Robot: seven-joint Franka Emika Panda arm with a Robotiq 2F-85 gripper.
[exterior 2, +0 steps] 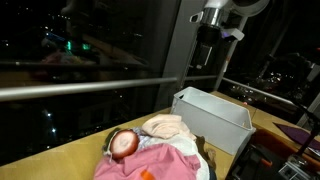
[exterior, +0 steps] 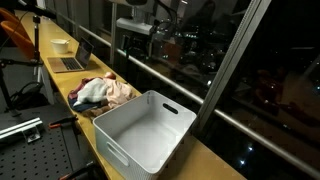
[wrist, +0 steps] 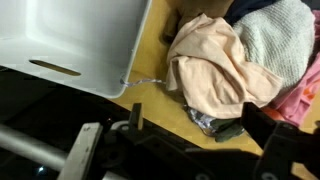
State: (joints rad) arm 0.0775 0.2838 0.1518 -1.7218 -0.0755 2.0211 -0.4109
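Observation:
My gripper (exterior: 135, 28) hangs high above the wooden counter, close to the window, in both exterior views (exterior 2: 205, 48). Its jaws stand open and hold nothing. In the wrist view the gripper (wrist: 200, 135) looks down past its dark fingers (wrist: 135, 118) at a pile of clothes. A peach cloth (wrist: 215, 65) lies on top, with a pale knitted piece (wrist: 275, 35) and a pink one (wrist: 305, 95) beside it. The white plastic bin (wrist: 70, 40) stands empty next to the pile. The clothes pile (exterior: 105, 92) and the bin (exterior: 145, 128) lie far below the gripper.
A laptop (exterior: 70, 60) and a small bowl (exterior: 60, 45) sit further along the counter (exterior: 200, 160). A metal rail and the dark window (exterior: 250, 70) run along the counter's far edge. A perforated metal table (exterior: 30, 150) stands beside the counter.

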